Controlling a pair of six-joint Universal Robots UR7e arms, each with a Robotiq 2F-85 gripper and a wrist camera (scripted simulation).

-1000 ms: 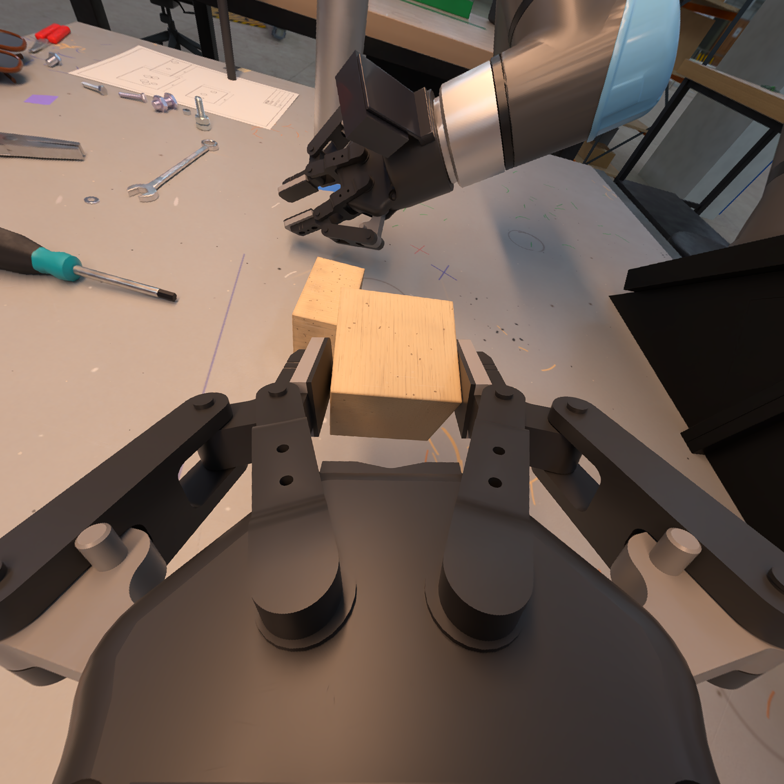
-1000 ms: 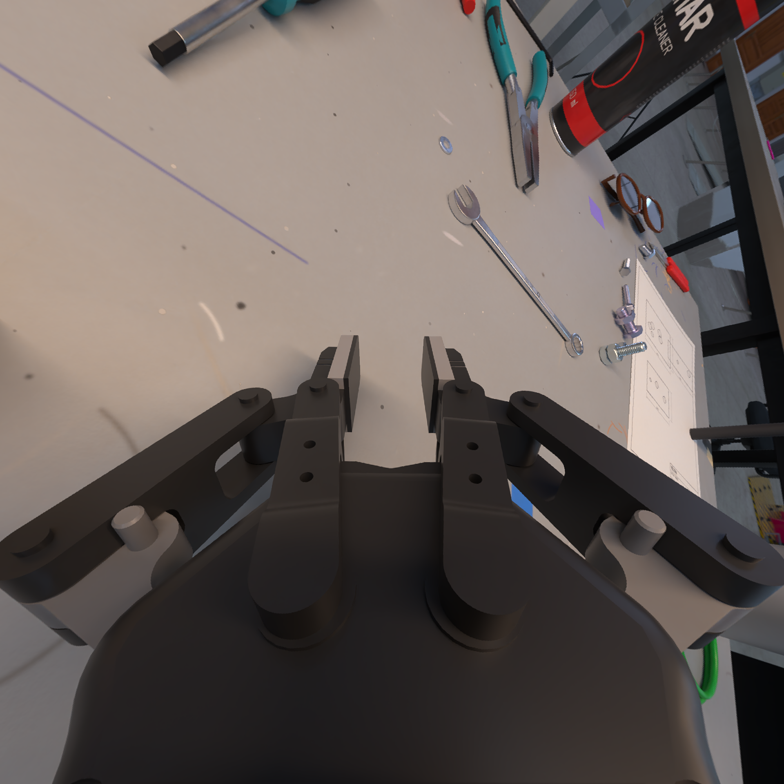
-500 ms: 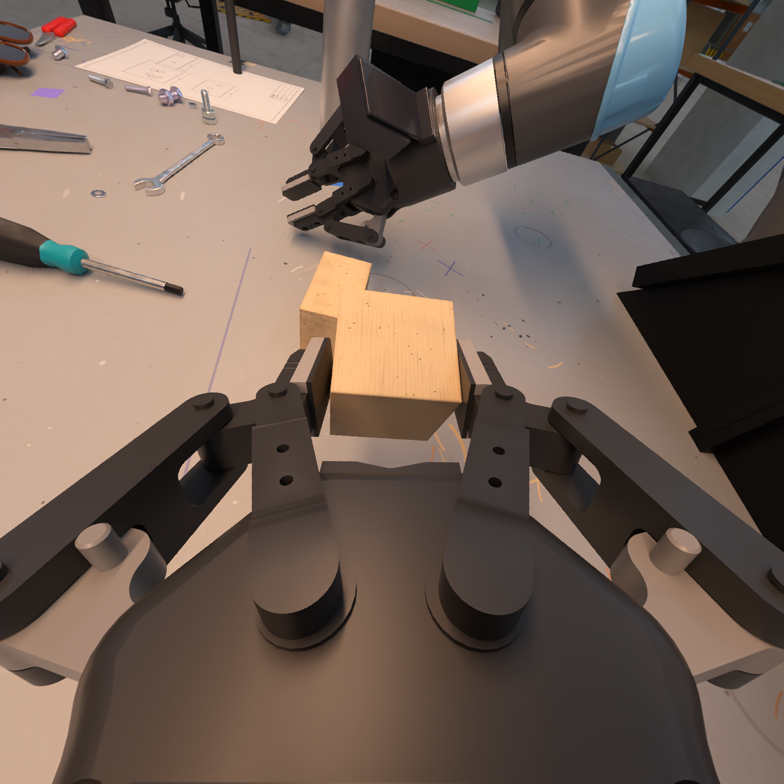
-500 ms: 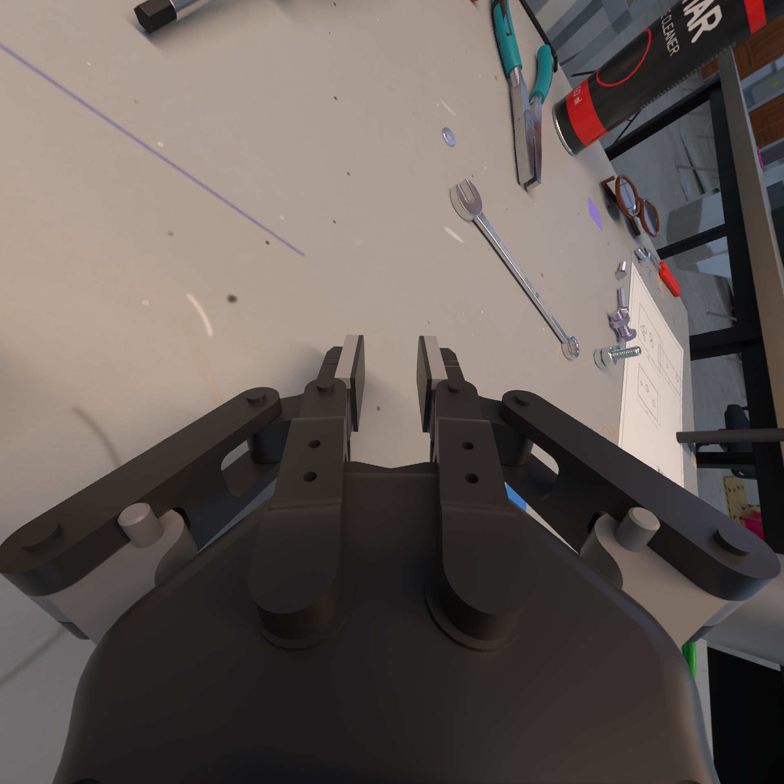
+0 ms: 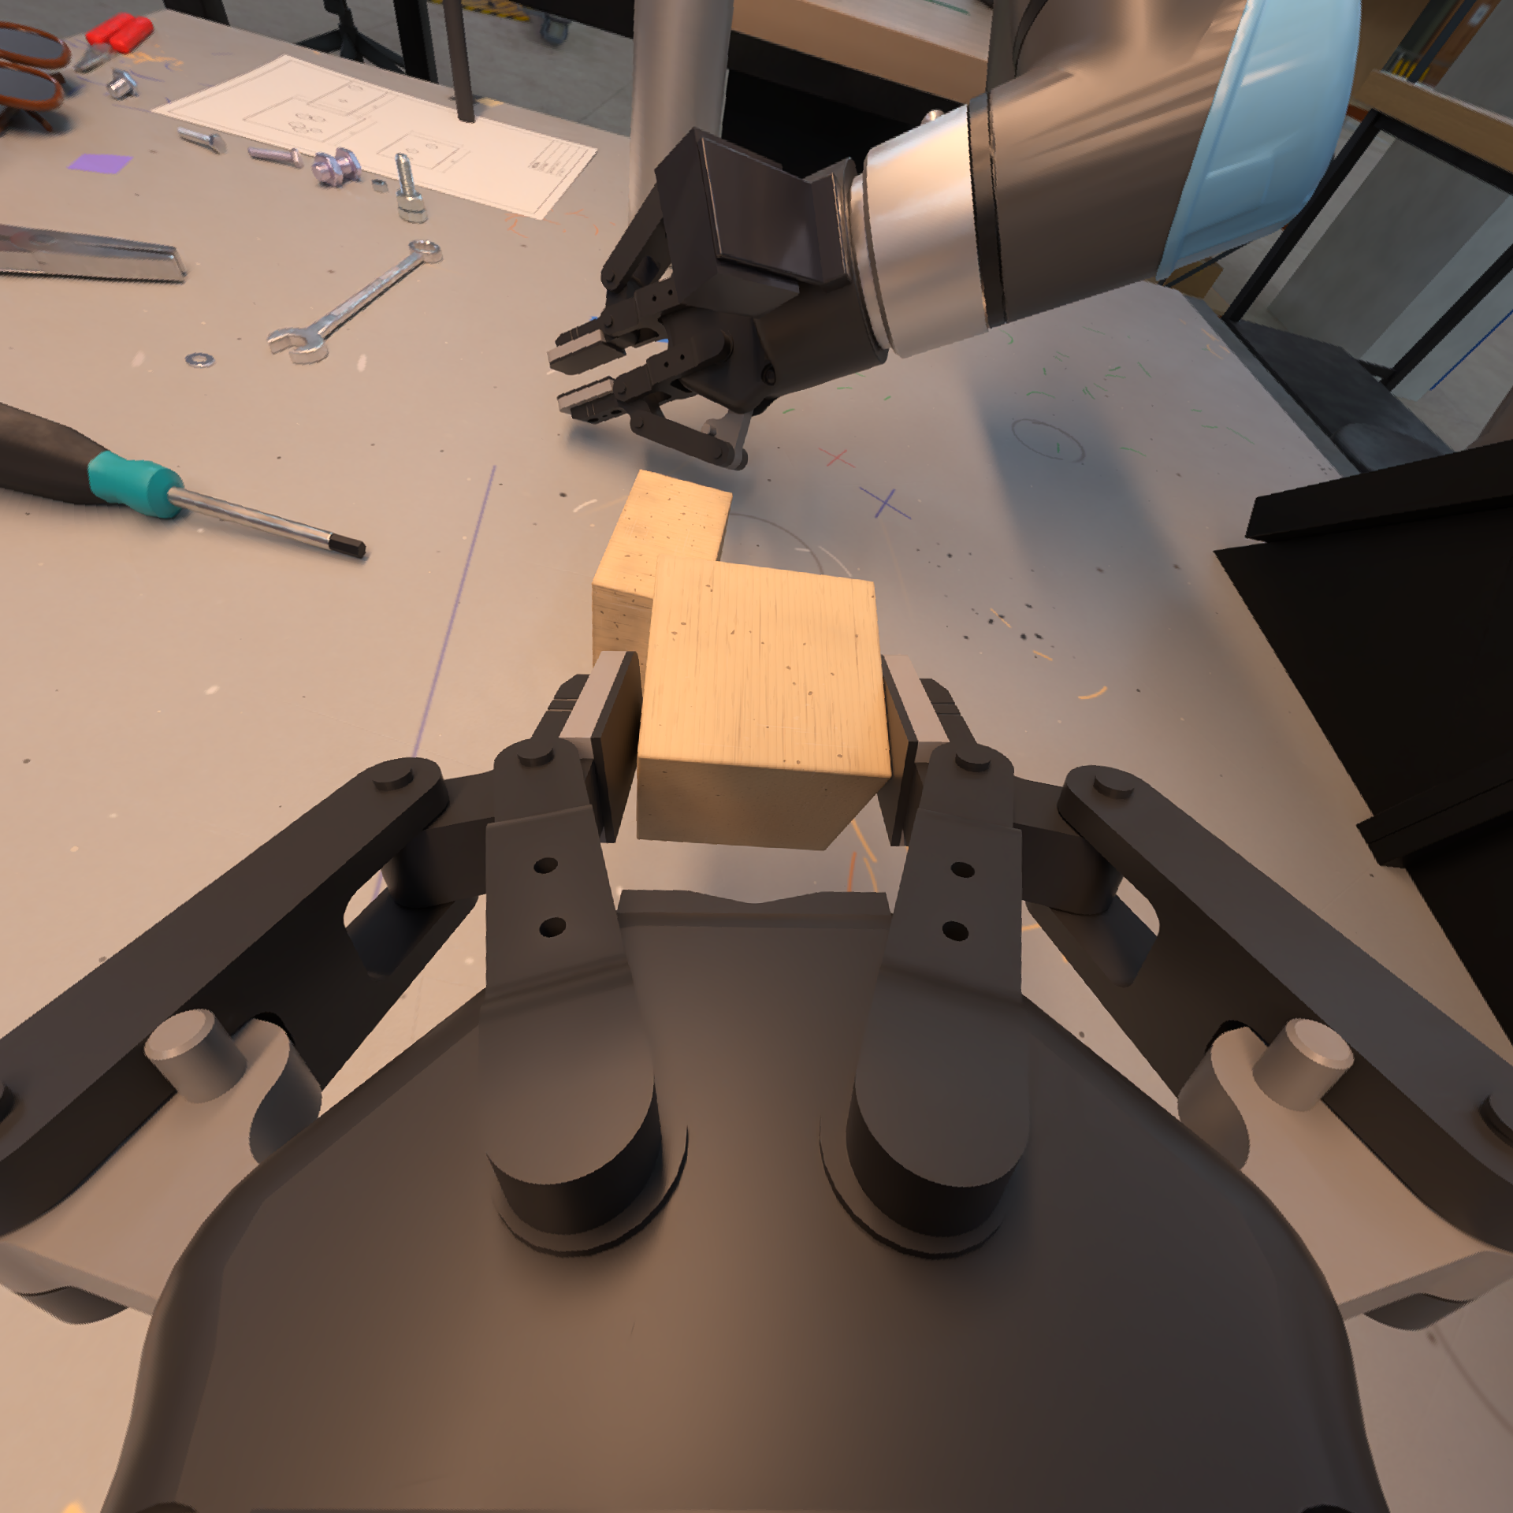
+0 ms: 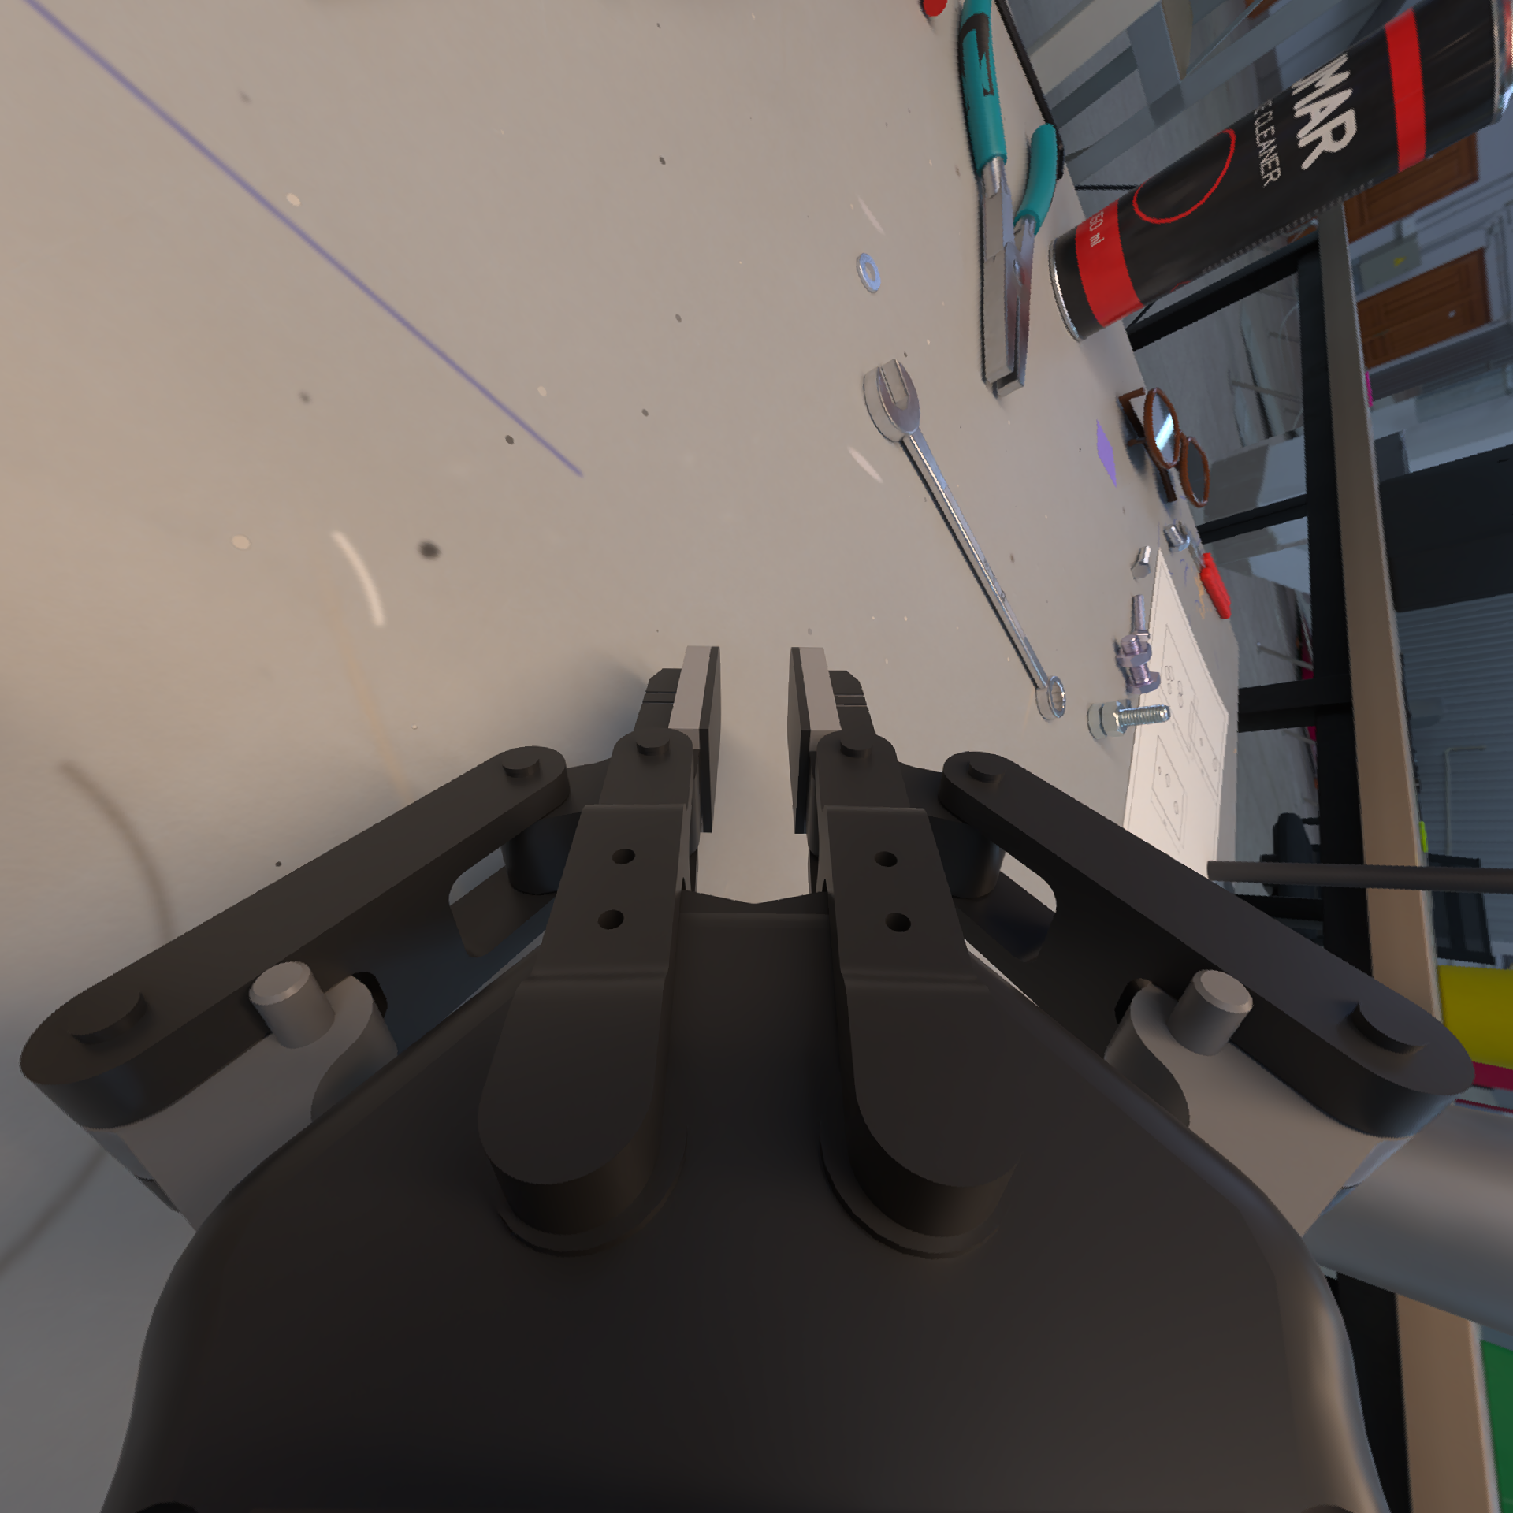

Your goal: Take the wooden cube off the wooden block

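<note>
Clearly the left gripper (image 5: pixel 761 741) pinches the cube (image 5: pixel 761 679) at frame centre, above and in front of the block (image 5: pixel 655 544); carry it well clear before lowering. The right gripper (image 5: pixel 585 381), upper centre, hangs just beyond the block, jaws narrowly parted and empty. A screwdriver (image 5: pixel 164 491) lies left, a wrench (image 5: pixel 352 303) upper left.

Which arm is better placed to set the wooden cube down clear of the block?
Left. The left gripper already clamps the wooden cube, lifted in front of the wooden block. The right gripper holds nothing, its fingers slightly apart over bare table.
</note>
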